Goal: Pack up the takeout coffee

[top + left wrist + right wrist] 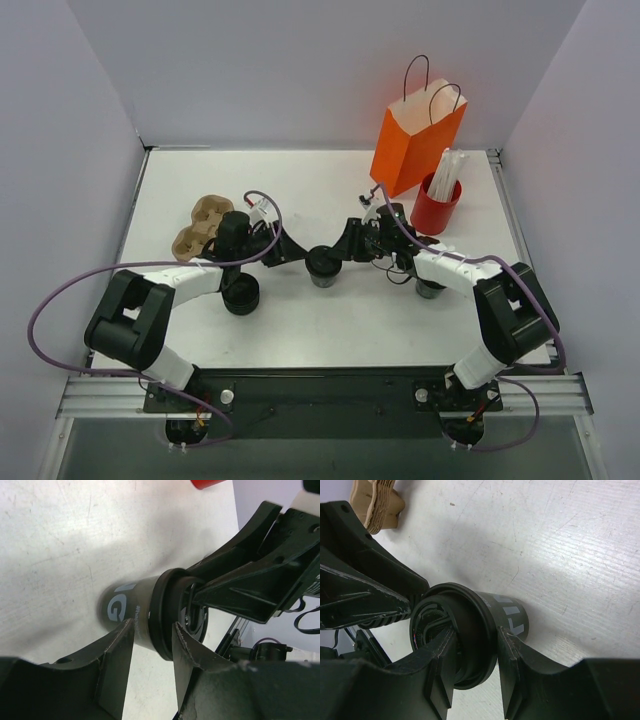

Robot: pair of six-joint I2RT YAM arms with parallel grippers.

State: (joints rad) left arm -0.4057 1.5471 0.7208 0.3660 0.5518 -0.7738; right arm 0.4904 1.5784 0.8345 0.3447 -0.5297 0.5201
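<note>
Small dark grey disposable cup with a black lid (pixel 322 266) stands upright mid-way across the white bench (pixel 300 190), between both arms. Right end effector (pixel 476 631) pinches it across the lid rim. Left end effector (pixel 152 625) is spread, fingers flanking the same rim; possibly touching, too blurred to call. Only the top view shows the tall orange paper bag (pixel 415 140), rear right, well apart from the cup. The cup's white lettering shows only in the wrist views.
</note>
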